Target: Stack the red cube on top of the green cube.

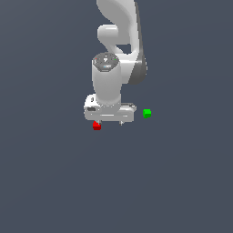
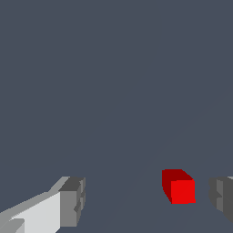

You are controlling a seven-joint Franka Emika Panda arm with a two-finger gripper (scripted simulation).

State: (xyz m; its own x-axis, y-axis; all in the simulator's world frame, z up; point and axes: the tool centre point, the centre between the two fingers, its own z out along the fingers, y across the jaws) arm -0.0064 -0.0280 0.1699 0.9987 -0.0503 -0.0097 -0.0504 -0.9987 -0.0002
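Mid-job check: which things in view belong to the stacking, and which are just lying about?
Belongs to the job:
- red cube, below the open fingers, nearer one of them
- green cube, apart, toward the exterior view's right
- hand

Lying about:
- nothing else visible

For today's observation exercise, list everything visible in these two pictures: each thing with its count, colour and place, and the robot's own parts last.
red cube: one, bright red, on the grey floor below the open fingers, nearer one of them, not gripped.
green cube: one, bright green, on the floor toward the exterior view's right of the gripper, apart from the red cube; absent from the wrist view.
floor: one, plain dark grey.
gripper: one, white with grey fingers, open, well above the floor.
arm: one, white, above the gripper.
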